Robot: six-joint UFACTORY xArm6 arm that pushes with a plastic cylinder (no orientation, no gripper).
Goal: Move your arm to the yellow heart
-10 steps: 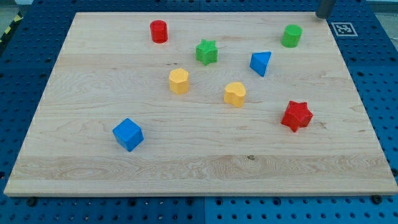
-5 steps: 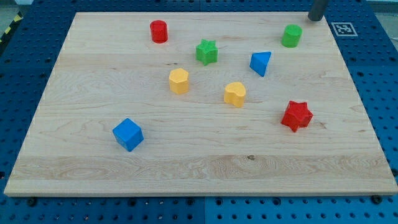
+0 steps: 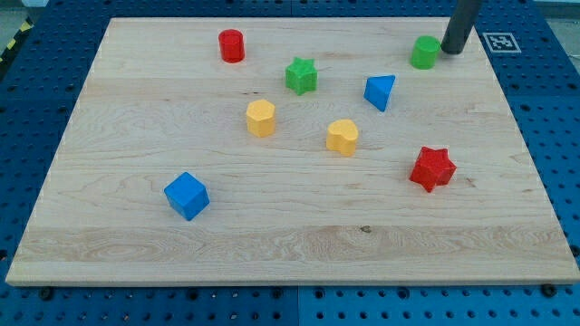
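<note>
The yellow heart (image 3: 343,137) lies near the board's middle. My tip (image 3: 451,51) is at the view's top right, just right of the green cylinder (image 3: 424,52), close to it but touch cannot be told. The heart lies far down and to the left of my tip. A blue triangular block (image 3: 381,91) lies between them, up and right of the heart.
A yellow hexagon block (image 3: 261,118) lies left of the heart. A green star (image 3: 302,75) and a red cylinder (image 3: 232,45) lie toward the top. A red star (image 3: 432,168) is at the right, a blue cube (image 3: 187,196) at lower left. The wooden board (image 3: 109,244) carries them all.
My rod has come down and to the left from the view's top right corner, arriving next to the green cylinder. No block has moved.
</note>
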